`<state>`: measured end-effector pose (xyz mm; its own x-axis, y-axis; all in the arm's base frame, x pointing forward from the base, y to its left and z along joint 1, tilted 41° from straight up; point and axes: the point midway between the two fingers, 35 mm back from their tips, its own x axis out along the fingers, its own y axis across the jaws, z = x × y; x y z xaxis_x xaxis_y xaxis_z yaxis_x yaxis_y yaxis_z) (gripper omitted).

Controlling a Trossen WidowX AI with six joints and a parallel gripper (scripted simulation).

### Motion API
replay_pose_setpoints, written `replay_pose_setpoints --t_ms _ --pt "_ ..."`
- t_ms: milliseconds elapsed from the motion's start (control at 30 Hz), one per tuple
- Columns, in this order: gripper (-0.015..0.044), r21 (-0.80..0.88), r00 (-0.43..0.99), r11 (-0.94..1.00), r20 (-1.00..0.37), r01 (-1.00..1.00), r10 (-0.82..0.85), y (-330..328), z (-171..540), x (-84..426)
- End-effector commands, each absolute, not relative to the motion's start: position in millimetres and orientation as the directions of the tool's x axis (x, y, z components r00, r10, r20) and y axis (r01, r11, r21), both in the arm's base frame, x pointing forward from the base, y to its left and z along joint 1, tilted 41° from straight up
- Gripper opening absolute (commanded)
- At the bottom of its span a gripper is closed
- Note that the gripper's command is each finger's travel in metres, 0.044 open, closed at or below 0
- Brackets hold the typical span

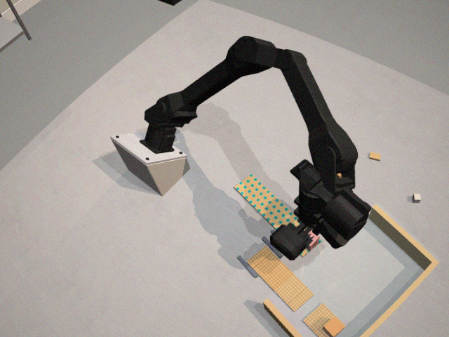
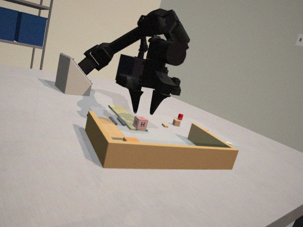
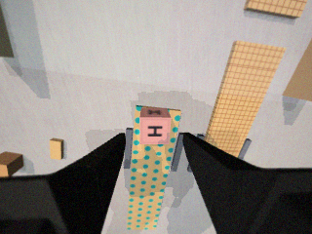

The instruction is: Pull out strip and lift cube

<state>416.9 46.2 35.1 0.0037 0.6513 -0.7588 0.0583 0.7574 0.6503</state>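
The pink cube [image 1: 312, 240] [image 2: 144, 120] [image 3: 155, 130], labelled H, sits on the far end of the teal-dotted strip [image 1: 261, 197] [image 2: 122, 114] [image 3: 146, 171], which looks unbroken where visible. The grid-patterned strip [image 1: 280, 279] [image 3: 246, 93] lies beside it. Across a gap from its end is a separate grid piece [image 1: 312, 319] [image 3: 278, 7], with an orange block [image 1: 333, 326] [image 2: 132, 139] on it. My gripper [image 2: 143, 113] [image 3: 154, 136] is partly open and empty. Its fingertips hang above the dotted strip and the cube, without touching. In the top view the fingertips are hidden.
Low wooden walls [image 1: 405, 234] [image 2: 171, 156] border the area beyond the strips. Dark rails [image 1: 247, 266] [image 2: 112, 120] [image 3: 176, 153] flank the strips. A red cylinder [image 2: 180, 116], a tan block [image 2: 176, 122], a flat piece [image 2: 164, 125] [image 3: 57, 148] and a white cube [image 1: 416, 198] stand off to one side.
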Motion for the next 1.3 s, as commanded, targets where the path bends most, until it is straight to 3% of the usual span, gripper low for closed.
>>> replay_pose_setpoints --t_ms 0,733,867,1100,1200,1267 --pt "0.025 0.649 -0.001 0.758 -0.759 0.066 0.651 50.6 28.1 415.7" --pt "0.025 0.651 -0.001 0.757 -0.758 0.066 0.652 70.5 5.7 415.3" --pt "0.0145 0.647 0.0 0.76 -0.761 0.059 0.648 69.1 7.8 416.4" --pt "0.0098 0.647 0.0 0.76 -0.761 0.059 0.648 69.1 7.8 416.4" --pt "0.002 0.647 0.0 0.76 -0.761 0.059 0.648 68.6 8.1 415.7" --pt "0.0 0.647 0.0 0.76 -0.762 0.06 0.648 64.8 10.8 410.6"
